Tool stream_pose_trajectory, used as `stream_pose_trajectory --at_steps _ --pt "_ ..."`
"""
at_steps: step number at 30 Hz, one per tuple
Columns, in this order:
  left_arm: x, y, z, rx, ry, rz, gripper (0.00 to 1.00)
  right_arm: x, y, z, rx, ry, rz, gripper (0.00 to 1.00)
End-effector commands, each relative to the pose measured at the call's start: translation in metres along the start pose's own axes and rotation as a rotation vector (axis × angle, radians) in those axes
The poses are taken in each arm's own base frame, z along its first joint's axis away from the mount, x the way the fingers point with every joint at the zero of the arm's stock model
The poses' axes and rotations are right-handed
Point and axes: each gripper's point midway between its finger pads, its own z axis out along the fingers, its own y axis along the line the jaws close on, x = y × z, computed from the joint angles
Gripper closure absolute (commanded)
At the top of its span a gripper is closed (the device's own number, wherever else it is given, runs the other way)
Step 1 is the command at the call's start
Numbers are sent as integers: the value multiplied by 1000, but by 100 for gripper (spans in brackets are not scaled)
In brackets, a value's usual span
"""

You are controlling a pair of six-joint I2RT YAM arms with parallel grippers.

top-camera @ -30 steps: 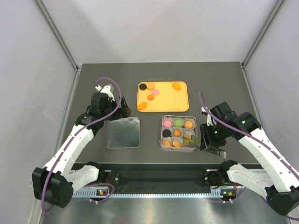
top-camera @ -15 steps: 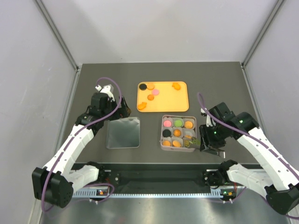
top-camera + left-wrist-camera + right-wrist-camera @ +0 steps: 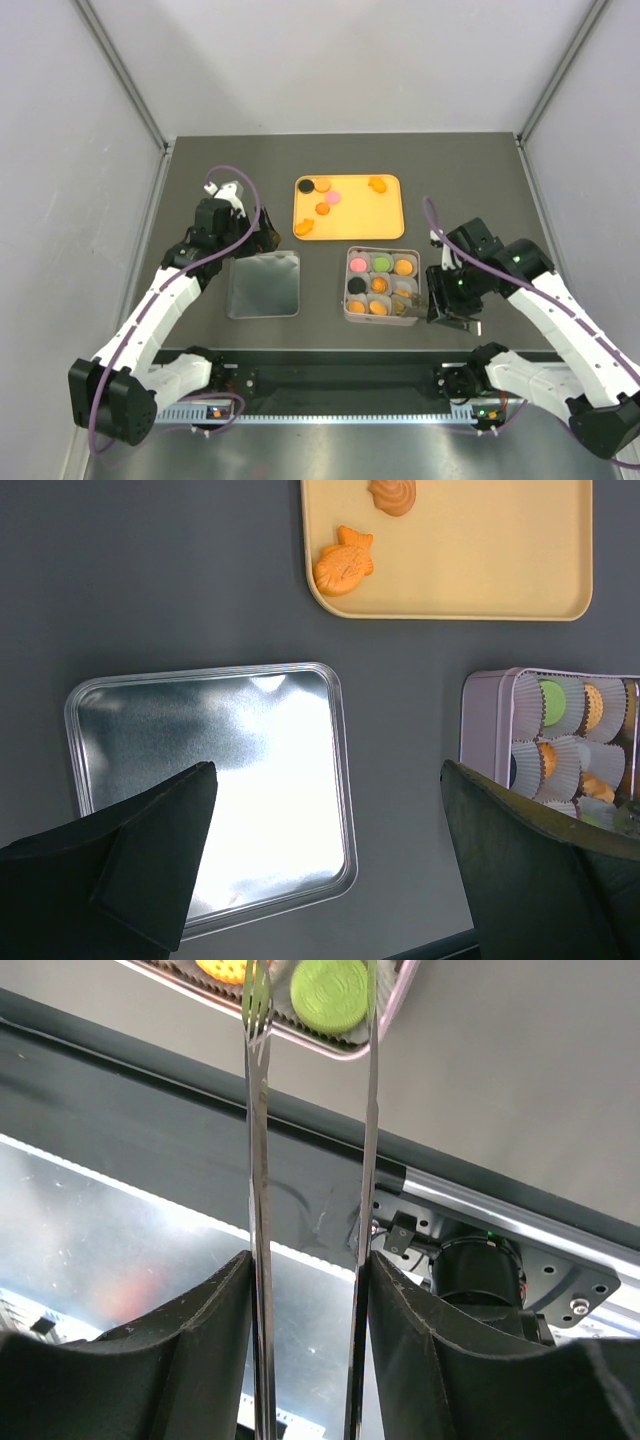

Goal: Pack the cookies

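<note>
The square tin (image 3: pixel 347 300) holds paper cups with pink, green, black and orange cookies. Several more cookies lie on the orange tray (image 3: pixel 360 215), among them a black one (image 3: pixel 307 185), a pink one (image 3: pixel 333 197) and a fish-shaped one (image 3: pixel 343 562). My right gripper (image 3: pixel 437 300) is shut on metal tongs (image 3: pixel 260 1160). The tong tips flank a green cookie (image 3: pixel 330 990) over the tin's near right corner cup. I cannot tell if they pinch it. My left gripper (image 3: pixel 328 780) is open and empty above the tin lid (image 3: pixel 220 780).
The silver lid (image 3: pixel 264 285) lies flat left of the tin. The tray sits behind the tin. The table's near edge and a metal rail (image 3: pixel 480 1200) run just below the tin. Grey walls close in both sides.
My right gripper with the tongs has stayed at the tin's near right corner. The left arm has not moved.
</note>
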Motion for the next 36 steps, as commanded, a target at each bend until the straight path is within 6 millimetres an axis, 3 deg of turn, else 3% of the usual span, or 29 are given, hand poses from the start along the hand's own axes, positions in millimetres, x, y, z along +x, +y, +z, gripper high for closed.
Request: stream_pose_trajectory --at_steps 1,5,8,12,15,18,21,22,25,30,36 --pt "-6 -2 -2 13 -25 11 2 -23 13 -18 -31 -89 -31 53" --pt "-7 -3 -1 14 -24 11 2 -44 19 -31 -17 -116 -59 53" --pt "-6 -2 -1 13 -23 11 2 -71 27 -45 -20 -182 -74 53" --pt "-7 -6 -2 33 -22 9 2 -138 27 -64 25 -367 -56 52" --pt "-5 -7 -1 38 -18 6 2 -198 12 -59 63 -508 19 52" --pt "-4 -8 1 44 -9 4 2 -251 -31 -46 127 -610 144 53" --pt "-6 -11 0 57 -15 2 2 -278 -77 -20 258 -630 212 54" --pt "-6 -11 0 58 -16 2 2 -290 -106 -14 340 -652 253 53" --pt "-5 -11 -2 62 -19 2 2 -311 -143 13 353 -673 323 53" --pt "-4 -9 0 51 -15 2 2 -317 -181 63 443 -607 350 49" --pt "3 -2 9 20 18 -9 2 -309 -191 85 423 -599 392 46"
